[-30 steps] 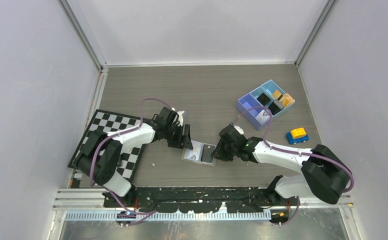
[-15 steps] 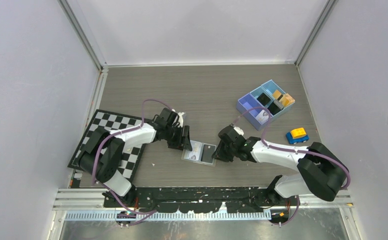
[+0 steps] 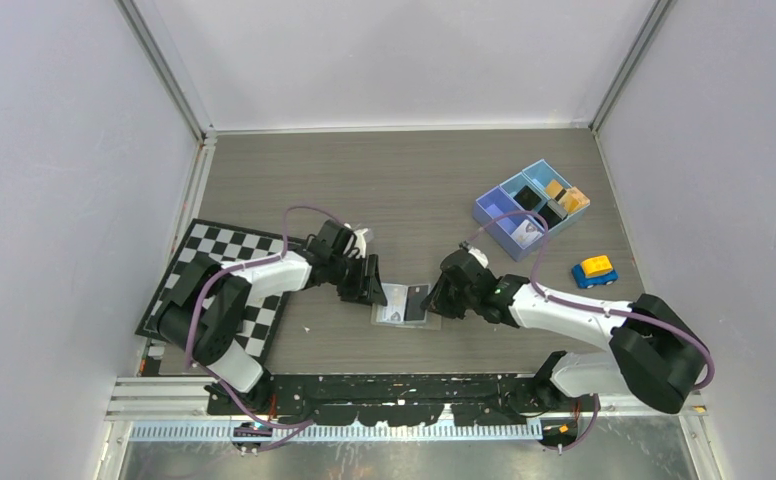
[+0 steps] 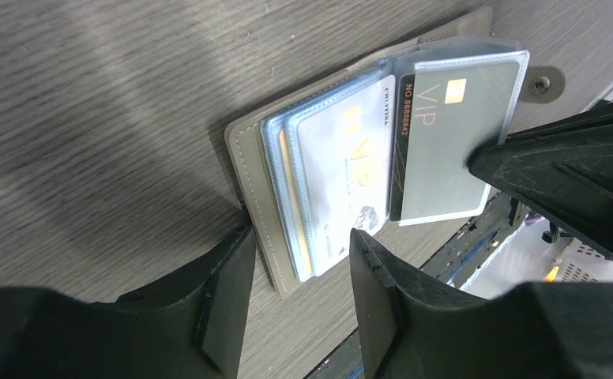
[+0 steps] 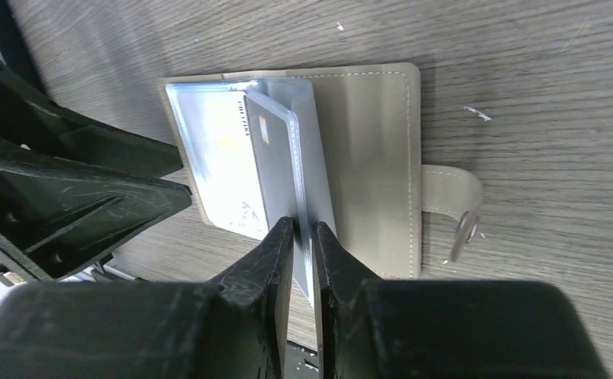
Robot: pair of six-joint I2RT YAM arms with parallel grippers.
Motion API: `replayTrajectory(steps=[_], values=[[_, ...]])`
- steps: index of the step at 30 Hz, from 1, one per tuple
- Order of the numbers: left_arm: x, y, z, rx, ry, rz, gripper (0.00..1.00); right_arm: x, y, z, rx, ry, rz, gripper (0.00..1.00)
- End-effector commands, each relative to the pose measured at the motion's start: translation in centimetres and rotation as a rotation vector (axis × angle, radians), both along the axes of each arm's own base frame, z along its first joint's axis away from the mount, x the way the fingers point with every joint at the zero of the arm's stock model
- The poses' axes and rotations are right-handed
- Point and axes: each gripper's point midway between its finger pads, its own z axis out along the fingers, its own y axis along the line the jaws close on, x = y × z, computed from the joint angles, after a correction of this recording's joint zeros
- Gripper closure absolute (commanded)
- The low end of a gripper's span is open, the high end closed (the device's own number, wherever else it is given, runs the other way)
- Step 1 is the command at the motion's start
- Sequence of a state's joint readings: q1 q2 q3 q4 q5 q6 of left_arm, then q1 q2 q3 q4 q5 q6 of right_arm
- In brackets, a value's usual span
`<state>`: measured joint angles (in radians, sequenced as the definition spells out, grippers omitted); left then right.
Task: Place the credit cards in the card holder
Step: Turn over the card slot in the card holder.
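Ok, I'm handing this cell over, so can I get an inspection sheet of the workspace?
Surface: dark wood-grain table, few pale specks.
Job's things: card holder lying open, cards in its sleeves.
Clutter: blue tray holding small items, toy car, checkered mat.
End effectors: left end effector open astride holder's edge; right end effector shut on grey VIP card in its sleeve.
Cables: purple cables looped along both arms.
Surroundings: pale walls, metal frame.

Bright, even overhead light with soft shadows; glare whitens the credit cards (wrist-view edges blur).
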<state>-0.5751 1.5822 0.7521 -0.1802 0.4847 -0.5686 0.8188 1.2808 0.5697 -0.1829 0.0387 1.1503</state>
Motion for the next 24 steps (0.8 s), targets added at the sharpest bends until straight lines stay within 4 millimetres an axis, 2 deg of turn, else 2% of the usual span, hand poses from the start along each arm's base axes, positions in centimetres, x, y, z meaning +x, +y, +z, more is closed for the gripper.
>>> replayTrajectory(steps=[1, 18, 24], values=[[-0.6, -0.5, 0.1, -0.037, 0.019, -0.013, 0.51, 1.1, 0.8, 2.1, 0.046, -0.079, 0.003, 0.80], [-0.4, -1.0, 0.6, -0.061, 0.018, -0.017, 0.52, 1.7, 2.6, 5.1, 0.088, -0.163, 0.084, 0.74], [-0.4, -1.3, 0.8, -0.079, 0.021, -0.019, 0.52, 1.6, 3.5, 5.3, 0.085, -0.172, 0.117, 0.72]])
